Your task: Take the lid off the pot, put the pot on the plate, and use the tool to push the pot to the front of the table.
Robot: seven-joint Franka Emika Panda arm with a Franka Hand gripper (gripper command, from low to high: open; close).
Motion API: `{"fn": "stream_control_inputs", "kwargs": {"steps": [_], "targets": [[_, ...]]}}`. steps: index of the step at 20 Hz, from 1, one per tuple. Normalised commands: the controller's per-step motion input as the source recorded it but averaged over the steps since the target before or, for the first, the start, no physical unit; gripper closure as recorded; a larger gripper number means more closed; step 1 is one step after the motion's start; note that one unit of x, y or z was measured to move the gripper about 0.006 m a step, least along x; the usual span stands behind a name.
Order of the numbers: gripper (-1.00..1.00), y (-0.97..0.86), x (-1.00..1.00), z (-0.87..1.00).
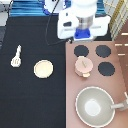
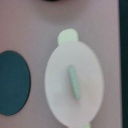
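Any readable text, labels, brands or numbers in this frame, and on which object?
None: no readable text, label, brand or number in either view.
The lid on the pot, the plate, the tool and the pan are plain.
The pincer hangs above the stove's top edge, unmarked.
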Motion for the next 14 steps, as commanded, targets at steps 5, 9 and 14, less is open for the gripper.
{"fn": "stream_control_inputs", "kwargs": {"steps": [5, 9, 14], "targets": [[-1.0, 0.31, 0.1, -0.39], [-1.0, -0.03, 0.33, -0.35], [-1.0, -0.03, 0.66, -0.34]]}}
